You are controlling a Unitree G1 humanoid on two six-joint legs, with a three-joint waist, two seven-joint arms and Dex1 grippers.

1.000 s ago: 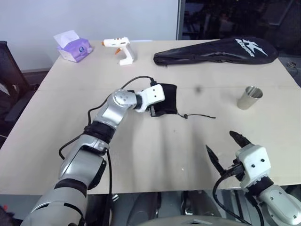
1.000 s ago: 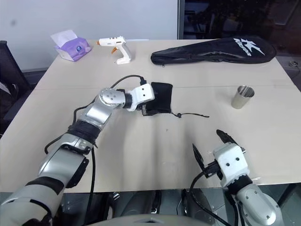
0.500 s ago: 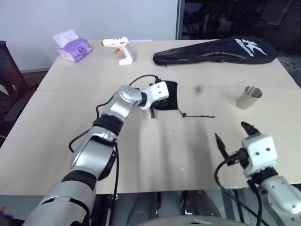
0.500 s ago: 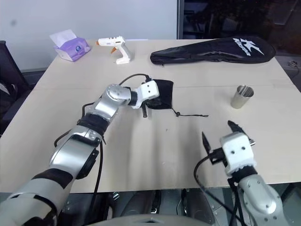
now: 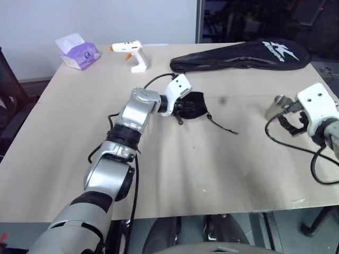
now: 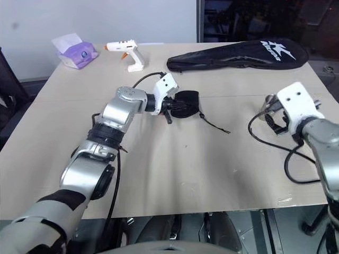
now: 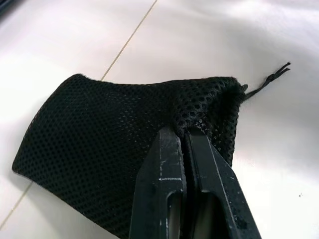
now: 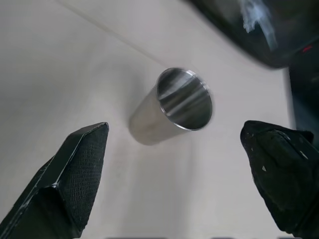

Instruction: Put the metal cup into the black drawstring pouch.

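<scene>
Two eye views first: left gripper [image 5: 181, 112] pinching the pouch [image 5: 192, 104] at mid-table, fingers pressed together on the black mesh. Cord [image 5: 221, 126] trailing from the pouch toward the right and near side. Cup [image 5: 276, 107] upright at the right of the table, well apart from the pouch. Right gripper [image 6: 275, 117] just near of the cup, partly hiding it, its fingers mostly hidden behind its white housing. Racket case [image 5: 243, 54] along the far edge, glue gun [image 5: 131, 53] and tissue pack [image 5: 76, 52] at far left.

Left wrist view: black fingers [image 7: 167, 179] shut tight on a fold of the pouch [image 7: 94, 144] near its gathered mouth, knotted cord end [image 7: 277, 73] lying on the table [image 7: 279, 149].

Right wrist view: fingers [image 8: 75, 174] spread wide, cup [image 8: 172, 105] standing between and beyond them, touching neither, open mouth showing.
</scene>
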